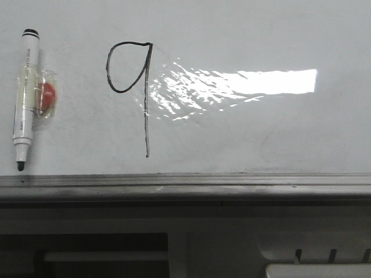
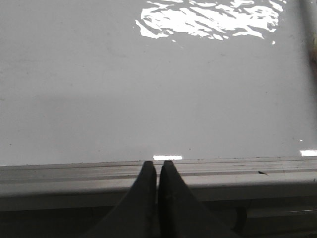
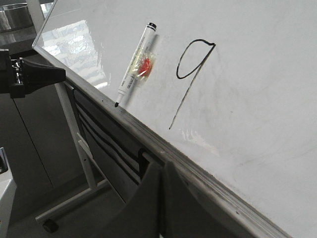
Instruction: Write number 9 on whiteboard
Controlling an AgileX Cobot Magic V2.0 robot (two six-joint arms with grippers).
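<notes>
The number 9 (image 1: 134, 87) stands finished on the whiteboard (image 1: 261, 133), right of the marker (image 1: 24, 98). My left tool (image 2: 157, 171) and right tool (image 3: 162, 173) are closed, empty; I judge only retreat remains.

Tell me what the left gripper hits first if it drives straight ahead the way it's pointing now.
Most likely the grey frame edge of the whiteboard, right at the shut left gripper; blank board lies beyond. Depth is unclear.
</notes>
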